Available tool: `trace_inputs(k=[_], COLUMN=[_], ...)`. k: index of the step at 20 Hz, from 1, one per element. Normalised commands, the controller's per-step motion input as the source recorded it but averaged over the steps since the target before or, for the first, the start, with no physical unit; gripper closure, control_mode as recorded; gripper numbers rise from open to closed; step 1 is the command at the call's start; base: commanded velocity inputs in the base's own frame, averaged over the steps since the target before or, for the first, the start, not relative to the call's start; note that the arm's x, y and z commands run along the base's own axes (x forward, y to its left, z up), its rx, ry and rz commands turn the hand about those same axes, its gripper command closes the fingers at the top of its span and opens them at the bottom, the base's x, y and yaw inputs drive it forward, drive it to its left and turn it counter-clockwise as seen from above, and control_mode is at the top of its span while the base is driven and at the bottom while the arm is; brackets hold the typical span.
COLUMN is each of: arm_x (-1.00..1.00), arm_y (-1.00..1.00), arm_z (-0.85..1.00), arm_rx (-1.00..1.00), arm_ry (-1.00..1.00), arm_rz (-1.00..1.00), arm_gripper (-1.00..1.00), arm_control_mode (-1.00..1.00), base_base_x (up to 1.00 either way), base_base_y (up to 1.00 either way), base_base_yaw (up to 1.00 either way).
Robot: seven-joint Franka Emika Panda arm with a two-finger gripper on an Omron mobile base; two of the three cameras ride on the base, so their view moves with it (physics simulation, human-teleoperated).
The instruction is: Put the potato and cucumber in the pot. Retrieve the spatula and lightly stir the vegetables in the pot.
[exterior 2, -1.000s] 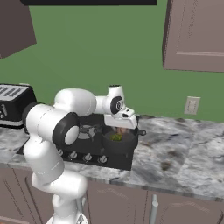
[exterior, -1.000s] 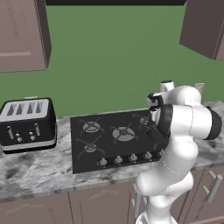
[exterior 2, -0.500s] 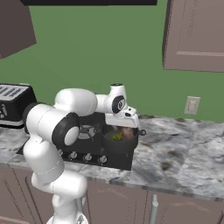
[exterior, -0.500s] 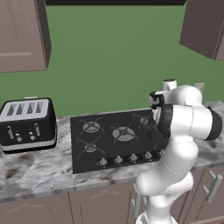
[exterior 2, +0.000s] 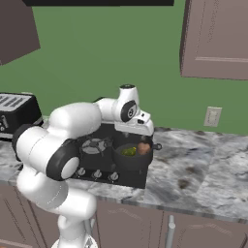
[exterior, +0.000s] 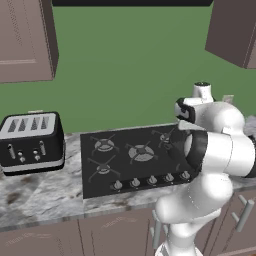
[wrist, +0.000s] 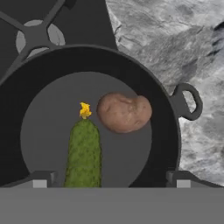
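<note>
The dark round pot point(wrist: 166, 109) sits on the stove's right front burner, with a loop handle point(wrist: 189, 101) toward the counter. Inside it lie the reddish-brown potato point(wrist: 124, 112) and the green cucumber point(wrist: 84, 153) with its yellow tip, close together with a small gap between them. My gripper point(wrist: 110, 181) hangs open straight above the pot, its fingertips point(wrist: 41, 179) spread wide and holding nothing. From the right base view the pot point(exterior 2: 131, 160) sits under the gripper point(exterior 2: 137, 137), with potato point(exterior 2: 143, 148) and cucumber point(exterior 2: 128, 151) visible in it. The spatula is out of view.
A black stovetop point(exterior: 125, 155) with front knobs lies in the marble counter point(exterior 2: 203, 164). A black toaster point(exterior: 32, 142) stands at the far left. Wall cabinets hang above on both sides, and a wall outlet point(exterior 2: 211, 116) is on the right.
The hand has lifted a little above the pot and its jaws stand slightly wider. The vegetables lie still in the pot.
</note>
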Motion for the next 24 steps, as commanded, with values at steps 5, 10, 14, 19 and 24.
trace_inputs(k=[5, 10, 14, 19, 24], arm_x=[-0.66, -0.70, -0.48, -0.37, -0.43], arm_y=[0.38, 0.50, 0.51, 0.51, 0.20], arm_z=[0.21, 0.15, 0.32, 0.27, 0.12], arm_rx=[0.00, 0.00, 0.00, 0.00, 0.03], arm_ry=[-0.07, -0.05, -0.02, 0.00, -0.07], arm_rz=[0.00, 0.00, 0.00, 0.00, 0.00], arm_gripper=[-1.00, -1.00, -1.00, -1.00, -1.00], arm_control_mode=[-1.00, -1.00, -1.00, -1.00, -1.00], base_base_x=[0.00, 0.00, 0.00, 0.00, 0.00], base_base_y=[0.00, 0.00, 0.00, 0.00, 0.00], base_base_yaw=[0.00, 0.00, 0.00, 0.00, 0.00])
